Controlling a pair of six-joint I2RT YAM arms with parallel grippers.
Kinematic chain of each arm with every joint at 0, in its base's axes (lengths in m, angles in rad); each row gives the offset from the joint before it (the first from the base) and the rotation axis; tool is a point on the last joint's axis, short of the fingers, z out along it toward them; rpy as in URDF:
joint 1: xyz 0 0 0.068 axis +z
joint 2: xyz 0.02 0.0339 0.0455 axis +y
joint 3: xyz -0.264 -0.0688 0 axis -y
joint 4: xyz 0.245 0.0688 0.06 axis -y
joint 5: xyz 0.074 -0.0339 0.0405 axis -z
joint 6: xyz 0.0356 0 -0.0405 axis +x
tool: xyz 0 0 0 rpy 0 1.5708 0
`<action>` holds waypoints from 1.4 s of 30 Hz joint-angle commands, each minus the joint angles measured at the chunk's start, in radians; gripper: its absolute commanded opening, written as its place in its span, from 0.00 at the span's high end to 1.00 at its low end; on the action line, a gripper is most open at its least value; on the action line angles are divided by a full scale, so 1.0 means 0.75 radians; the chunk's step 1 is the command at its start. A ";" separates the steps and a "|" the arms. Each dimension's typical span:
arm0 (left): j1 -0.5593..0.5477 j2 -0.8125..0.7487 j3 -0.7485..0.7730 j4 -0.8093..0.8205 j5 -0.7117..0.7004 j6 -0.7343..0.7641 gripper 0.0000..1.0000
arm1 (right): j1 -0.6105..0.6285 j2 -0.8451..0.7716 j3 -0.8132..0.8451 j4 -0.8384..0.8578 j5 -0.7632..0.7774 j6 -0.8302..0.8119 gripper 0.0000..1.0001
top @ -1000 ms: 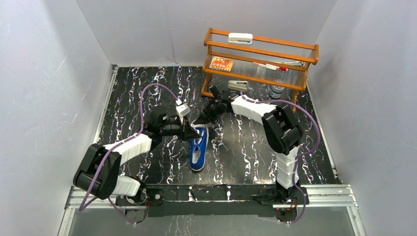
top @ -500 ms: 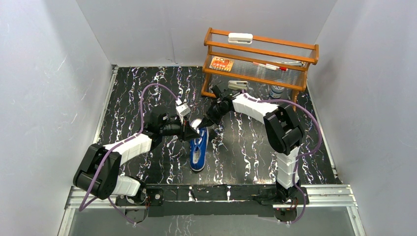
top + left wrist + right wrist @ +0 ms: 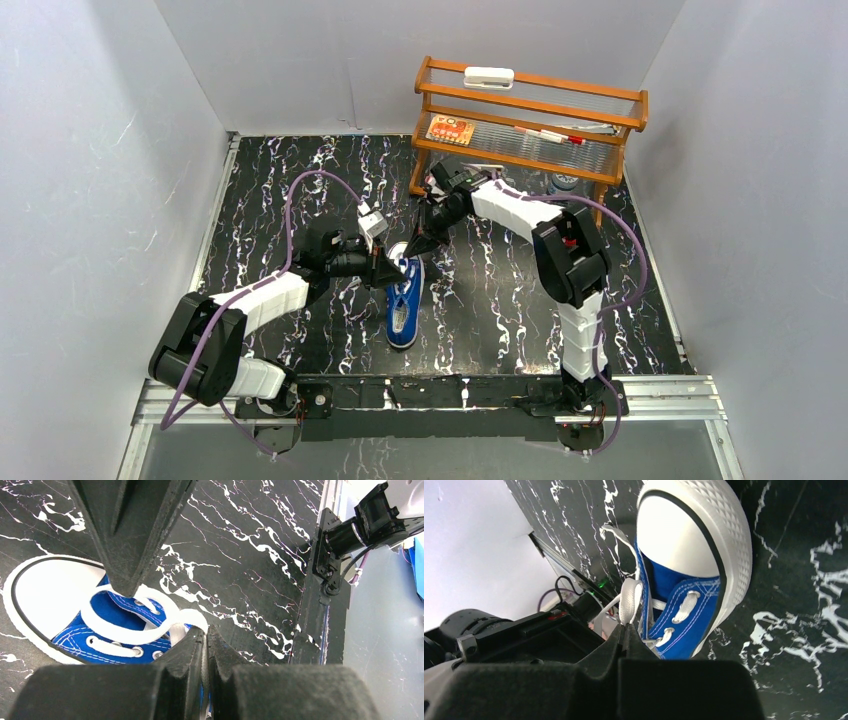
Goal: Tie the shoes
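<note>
White laces (image 3: 177,620) are pinched on both sides: the left gripper (image 3: 205,630) has its jaws pressed together on a flat loop of lace, and the right gripper (image 3: 625,626) is clamped tight on another strand rising from the eyelets. Both work right at the front of the small blue canvas sneaker (image 3: 404,305) with white toe cap and white sole edge. It sits on its sole mid-table on the black, white-veined tabletop (image 3: 500,300), toe towards the wooden rack (image 3: 530,120) at the back.
</note>
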 commanded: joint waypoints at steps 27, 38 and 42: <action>0.006 -0.003 0.098 -0.067 0.015 0.033 0.97 | 0.080 0.017 -0.087 0.137 -0.420 -0.380 1.00; 0.019 -0.041 0.073 -0.105 -0.018 0.037 0.97 | 0.040 0.008 -0.102 0.056 -0.505 -0.565 1.00; 0.019 -0.025 0.088 -0.113 -0.047 0.037 0.97 | 0.042 0.041 -0.089 0.017 -0.605 -0.655 1.00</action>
